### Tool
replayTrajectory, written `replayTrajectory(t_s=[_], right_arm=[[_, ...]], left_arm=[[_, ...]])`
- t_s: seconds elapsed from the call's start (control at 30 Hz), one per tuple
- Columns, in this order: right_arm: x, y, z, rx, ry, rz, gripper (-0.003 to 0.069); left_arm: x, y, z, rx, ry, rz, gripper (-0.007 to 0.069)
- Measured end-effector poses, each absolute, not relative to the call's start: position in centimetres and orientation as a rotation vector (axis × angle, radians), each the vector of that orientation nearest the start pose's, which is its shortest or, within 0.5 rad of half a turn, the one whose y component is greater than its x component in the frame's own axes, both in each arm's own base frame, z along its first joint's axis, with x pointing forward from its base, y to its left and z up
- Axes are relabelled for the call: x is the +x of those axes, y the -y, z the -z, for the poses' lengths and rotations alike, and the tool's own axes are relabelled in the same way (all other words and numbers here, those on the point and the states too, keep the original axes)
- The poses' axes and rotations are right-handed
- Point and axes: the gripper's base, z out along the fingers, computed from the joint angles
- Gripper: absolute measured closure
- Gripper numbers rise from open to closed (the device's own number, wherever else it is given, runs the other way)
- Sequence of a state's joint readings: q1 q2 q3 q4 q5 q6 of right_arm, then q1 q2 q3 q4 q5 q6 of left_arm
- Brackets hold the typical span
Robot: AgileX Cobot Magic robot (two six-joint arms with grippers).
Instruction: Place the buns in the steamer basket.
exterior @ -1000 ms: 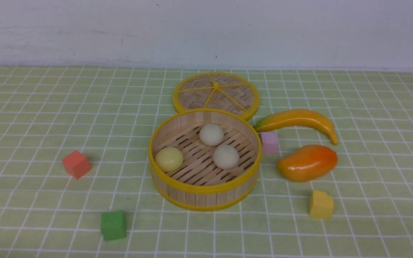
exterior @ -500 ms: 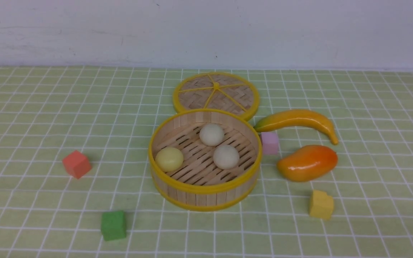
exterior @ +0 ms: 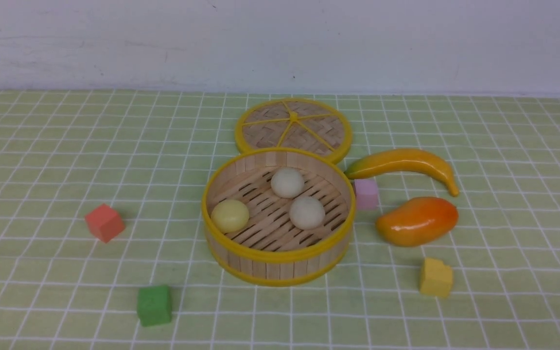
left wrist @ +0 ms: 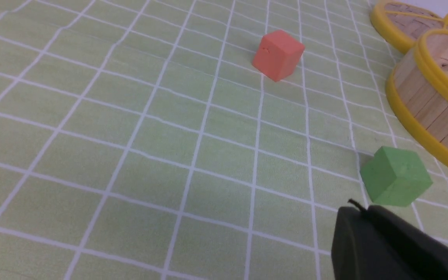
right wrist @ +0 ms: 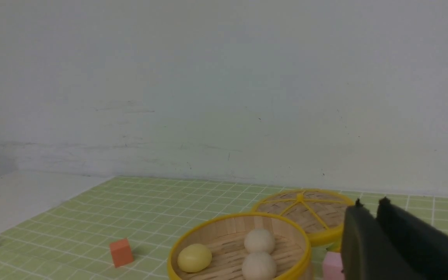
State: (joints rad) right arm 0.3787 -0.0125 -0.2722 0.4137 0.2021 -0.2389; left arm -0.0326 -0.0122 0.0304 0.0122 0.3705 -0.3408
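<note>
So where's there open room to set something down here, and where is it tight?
Widest bare cloth: left of the steamer basket, beyond the red cube. Also open: the front strip between green cube and yellow cube. Crowded: right of the basket, where pink cube, banana and mango cluster; the lid sits close behind it.

BASKET: round bamboo steamer basket [exterior: 270,270], slatted floor, wooden-strip wall, yellow rims; stands upright, open-topped | BUN 1: smooth pale yellow dough bun [exterior: 230,216]; rests on slats against left inner wall | BUNS 2–3: rear off-white dough bun [exterior: 287,183] and front off-white dough bun [exterior: 306,212]; sit mid-floor, close together, contact unclear
</note>
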Motion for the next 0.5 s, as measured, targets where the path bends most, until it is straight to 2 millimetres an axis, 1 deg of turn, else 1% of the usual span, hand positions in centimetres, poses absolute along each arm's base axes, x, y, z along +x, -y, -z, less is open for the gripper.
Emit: replayTrajectory(t_s=[0.5], right_arm=[[2.69,-1.86,-28.64,-0.216,-1.387,-0.511,0.0585]], left_arm=[[5.26,0.13,-17.02,-0.281,-1.86,0.245,0.0599]])
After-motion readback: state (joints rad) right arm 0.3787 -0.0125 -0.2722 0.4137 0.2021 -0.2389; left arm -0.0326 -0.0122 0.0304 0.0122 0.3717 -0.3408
